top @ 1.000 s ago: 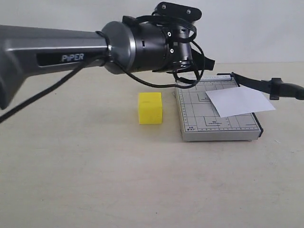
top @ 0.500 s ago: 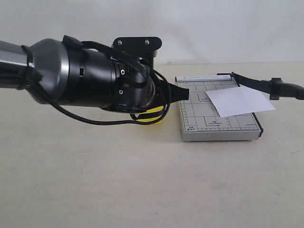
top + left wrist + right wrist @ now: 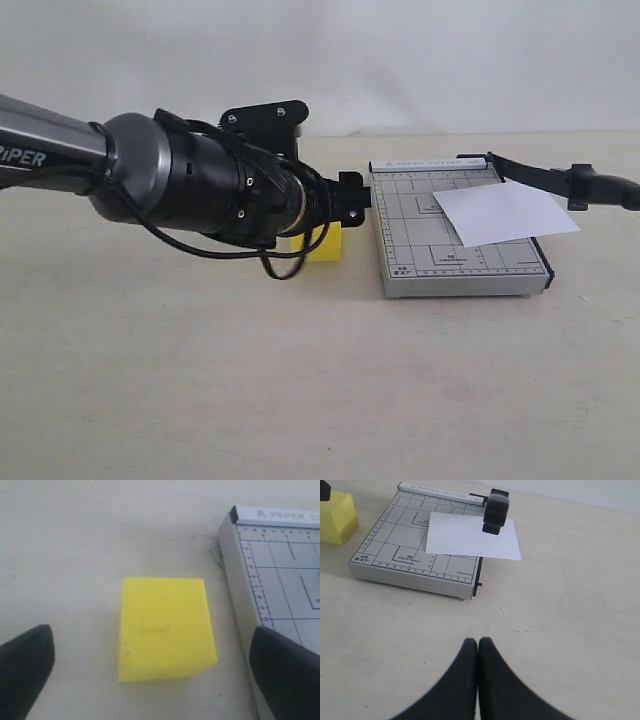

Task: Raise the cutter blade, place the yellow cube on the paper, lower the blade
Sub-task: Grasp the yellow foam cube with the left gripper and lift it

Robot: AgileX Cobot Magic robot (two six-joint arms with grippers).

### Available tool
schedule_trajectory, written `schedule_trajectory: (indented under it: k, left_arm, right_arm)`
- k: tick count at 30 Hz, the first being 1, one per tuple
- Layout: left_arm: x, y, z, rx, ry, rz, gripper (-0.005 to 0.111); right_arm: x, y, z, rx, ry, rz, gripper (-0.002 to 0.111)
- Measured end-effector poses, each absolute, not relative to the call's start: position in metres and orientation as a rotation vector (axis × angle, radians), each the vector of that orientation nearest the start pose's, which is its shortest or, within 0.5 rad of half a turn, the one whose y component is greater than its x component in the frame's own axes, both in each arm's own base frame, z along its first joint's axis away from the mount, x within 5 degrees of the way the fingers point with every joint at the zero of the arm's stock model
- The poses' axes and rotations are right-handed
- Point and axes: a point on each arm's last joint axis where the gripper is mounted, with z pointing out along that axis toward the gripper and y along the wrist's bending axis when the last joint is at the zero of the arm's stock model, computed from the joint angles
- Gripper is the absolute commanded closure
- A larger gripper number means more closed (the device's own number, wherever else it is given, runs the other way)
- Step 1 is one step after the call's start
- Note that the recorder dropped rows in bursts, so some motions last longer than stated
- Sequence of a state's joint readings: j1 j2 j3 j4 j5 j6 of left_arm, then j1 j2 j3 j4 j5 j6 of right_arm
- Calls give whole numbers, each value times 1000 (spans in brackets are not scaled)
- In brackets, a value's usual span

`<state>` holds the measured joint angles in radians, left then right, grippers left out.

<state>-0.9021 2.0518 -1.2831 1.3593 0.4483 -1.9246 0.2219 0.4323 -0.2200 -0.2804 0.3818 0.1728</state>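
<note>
Yellow cube (image 3: 165, 630) sits on the tabletop (image 3: 300, 380) just beside the cutter base (image 3: 420, 225); your left fingers (image 3: 280, 670) have swung down from over the cutter and now straddle it, wide open, gripping nothing. Blade (image 3: 540, 178) stays up, paper (image 3: 470, 537) bare, so close and lift next. Right fingers (image 3: 467, 680) pressed together, empty
</note>
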Motion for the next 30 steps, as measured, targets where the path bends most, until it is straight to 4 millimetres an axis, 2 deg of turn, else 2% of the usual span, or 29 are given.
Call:
schedule_trajectory:
  k: [5,13,22,24,25,27,30]
  left_arm:
    - [308,-319,150,220,2253,-308,-3]
    - [325,-341,138,312,2199,-293,-2]
    - [330,-343,124,360,2196,-219,0]
    - [330,-343,123,359,2198,-218,7]
    - [331,-343,124,362,2196,-217,15]
    - [330,-343,123,366,2197,-214,41]
    - [331,-342,123,361,2202,-186,88]
  right_arm:
    - [91,11,224,-256,2045,-24,108]
    - [91,11,224,-256,2045,-24,108]
    - [91,11,224,-255,2046,-23,108]
    - [91,11,224,-254,2046,-22,108]
    - [91,11,224,-254,2046,-22,108]
    - [91,11,224,-254,2046,-22,108]
    - [91,11,224,-254,2046,-22,108]
